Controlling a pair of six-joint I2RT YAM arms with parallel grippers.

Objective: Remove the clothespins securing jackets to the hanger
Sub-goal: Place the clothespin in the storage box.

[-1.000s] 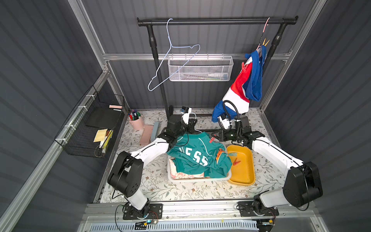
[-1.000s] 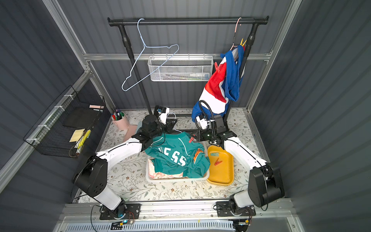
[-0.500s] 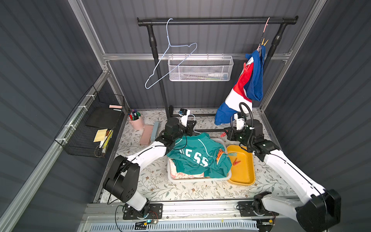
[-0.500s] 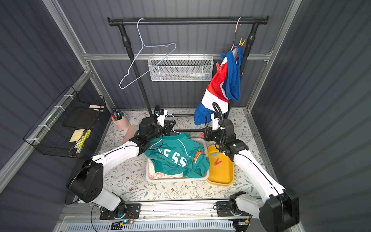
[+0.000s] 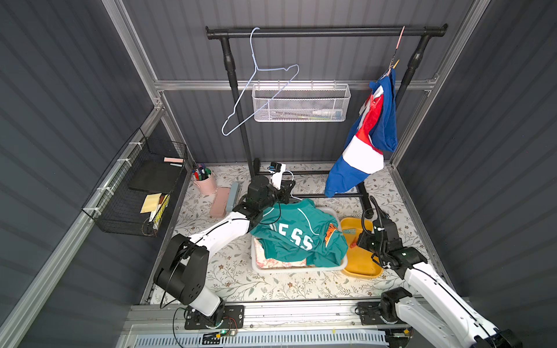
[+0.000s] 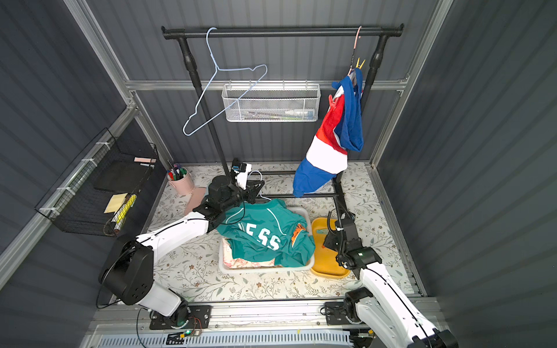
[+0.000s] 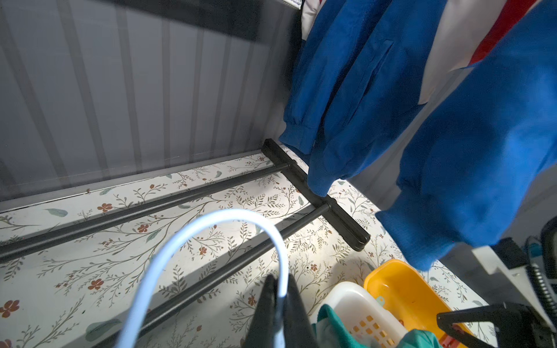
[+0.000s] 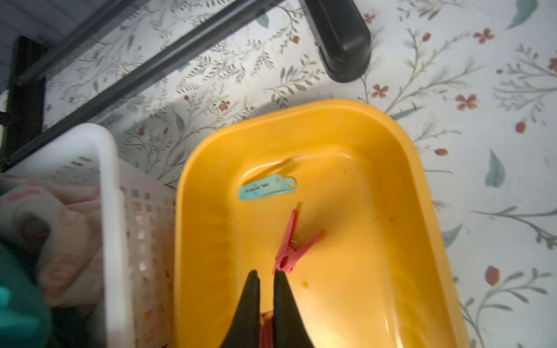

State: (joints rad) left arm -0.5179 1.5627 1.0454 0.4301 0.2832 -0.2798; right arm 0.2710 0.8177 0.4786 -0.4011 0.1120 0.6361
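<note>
A red-white-blue jacket (image 5: pixel 364 150) hangs at the right end of the rail, pinned by a yellow clothespin (image 6: pixel 359 62) and a red clothespin (image 6: pixel 333 102). The teal jacket (image 5: pixel 295 235) lies over a cream-and-pink jacket (image 8: pixel 69 217) in the white basket (image 5: pixel 262 268). My left gripper (image 7: pixel 278 290) is shut on the teal jacket's pale blue hanger hook (image 7: pixel 211 220). My right gripper (image 8: pixel 265 275) hovers over the yellow tray (image 8: pixel 422 156), jaws barely apart, with a red clothespin (image 8: pixel 266 330) between them. A red clothespin (image 8: pixel 291 247) and a pale teal one (image 8: pixel 266 187) lie in the tray.
An empty blue wire hanger (image 5: pixel 259 90) hangs on the black rail (image 5: pixel 325 31). A white mesh basket (image 5: pixel 301 102) is on the back wall. The rack's base bars (image 7: pixel 180 199) cross the floral table. A black wire basket (image 5: pixel 135 189) and a pink cup (image 5: pixel 205 180) are at the left.
My right arm has swung from the teal jacket's shoulder over to the yellow tray with a red clothespin, and its jaws have not parted further. The hanging jacket has swung back. The left gripper has barely moved.
</note>
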